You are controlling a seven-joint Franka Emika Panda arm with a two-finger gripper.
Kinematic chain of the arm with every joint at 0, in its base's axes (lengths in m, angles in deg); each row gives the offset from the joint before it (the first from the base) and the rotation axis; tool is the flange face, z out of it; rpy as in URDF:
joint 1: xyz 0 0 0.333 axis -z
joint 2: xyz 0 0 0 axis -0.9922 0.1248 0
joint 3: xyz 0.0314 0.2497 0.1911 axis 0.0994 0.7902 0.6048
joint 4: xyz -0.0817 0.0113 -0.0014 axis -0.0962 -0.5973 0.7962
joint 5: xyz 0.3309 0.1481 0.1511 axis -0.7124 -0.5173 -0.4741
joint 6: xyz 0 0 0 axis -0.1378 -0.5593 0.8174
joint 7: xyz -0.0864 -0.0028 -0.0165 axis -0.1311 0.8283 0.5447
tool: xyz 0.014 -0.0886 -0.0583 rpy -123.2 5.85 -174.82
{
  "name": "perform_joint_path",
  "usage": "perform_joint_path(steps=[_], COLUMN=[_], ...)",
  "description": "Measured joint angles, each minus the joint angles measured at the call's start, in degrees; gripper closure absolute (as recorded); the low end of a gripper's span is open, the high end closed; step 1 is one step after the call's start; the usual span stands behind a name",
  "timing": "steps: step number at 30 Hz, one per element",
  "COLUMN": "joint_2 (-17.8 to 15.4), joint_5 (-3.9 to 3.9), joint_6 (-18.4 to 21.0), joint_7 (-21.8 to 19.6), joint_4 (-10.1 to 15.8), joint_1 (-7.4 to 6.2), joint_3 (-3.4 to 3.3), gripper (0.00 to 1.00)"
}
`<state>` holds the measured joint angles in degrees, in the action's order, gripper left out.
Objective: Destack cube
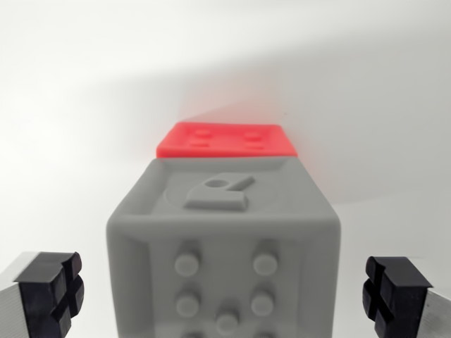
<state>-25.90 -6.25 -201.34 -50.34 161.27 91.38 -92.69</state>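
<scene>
Tool [225,296]: 2 fingers, 1 at each bottom corner of wrist view, wide apart. Each has a black pad [51,290] w/ cross-shaped grooves, matte, rubbery look, set on a pale grey metal-looking body. Nothing held; visible gap between each pad and grey cube, no contact.

Grey cube [224,239]: 1 of these, between the fingers, close to the lens. Matte plastic, fine layer lines like a 3D print, rounded edges and corners, faces recessed inside a raised rim. Upper face seen has 1 raised emblem inside a shallow ring, letter-like, can't read it for sure. Face toward lens has round raised studs: 5 fully seen, 2 more cut by frame bottom, so full count can't tell.

Red cube [225,141]: 1, right behind grey cube, only 1 face seen, slightly blurred. Same blocky style, glossy-bright red, 4 small raised studs in 2 pairs. Looks to touch grey cube along shared edge; whether stacked or side by side can't tell from this view.

Bench [84,84]: plain white, smooth, no edges or corners in frame. Soft grey shadow around cubes, faint red glow on bench beside red cube.
</scene>
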Motion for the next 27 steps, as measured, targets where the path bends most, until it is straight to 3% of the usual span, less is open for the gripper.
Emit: perform_joint_path(steps=[12, 13, 27], joint_2=[2.30, 2.34, 2.38], joint_5=[-0.12, -0.12, -0.12], joint_6=[-2.00, -2.03, -2.08], joint_7=[0.13, 0.13, 0.13], joint_4=[-0.34, -0.35, -0.38], joint_1=[0.34, 0.36, 0.39], joint_3=[0.37, 0.40, 0.43], gripper=[0.00, 1.00, 1.00])
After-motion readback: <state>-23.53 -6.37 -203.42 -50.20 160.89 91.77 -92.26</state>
